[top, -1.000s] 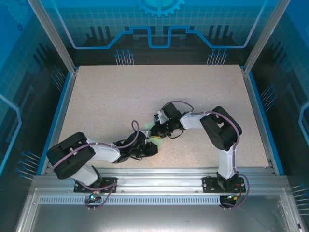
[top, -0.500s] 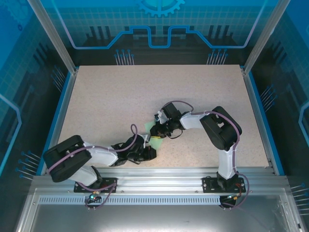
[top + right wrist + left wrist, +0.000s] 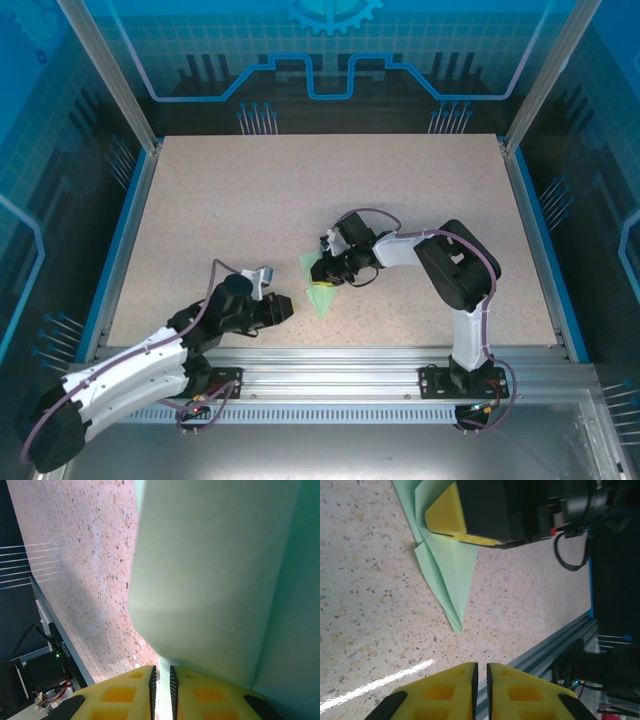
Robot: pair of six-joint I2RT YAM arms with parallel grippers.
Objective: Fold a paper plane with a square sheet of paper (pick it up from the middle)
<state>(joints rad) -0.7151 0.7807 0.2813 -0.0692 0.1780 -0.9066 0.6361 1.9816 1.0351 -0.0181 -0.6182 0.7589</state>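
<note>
Top external view, left to right: my left gripper (image 3: 284,308) is raised over the table (image 3: 220,210), just beside the paper plane (image 3: 319,291) but apart from it. In the left wrist view its fingers are nearly together on nothing. The pale green plane lies near the table's middle, tip toward the near edge. My right gripper (image 3: 326,272) pinches its middle, fingers clamped on the paper.

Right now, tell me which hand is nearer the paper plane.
Right. The right hand grips the paper plane at its middle; the left hand sits shut, apart, off its pointed tip.
</note>
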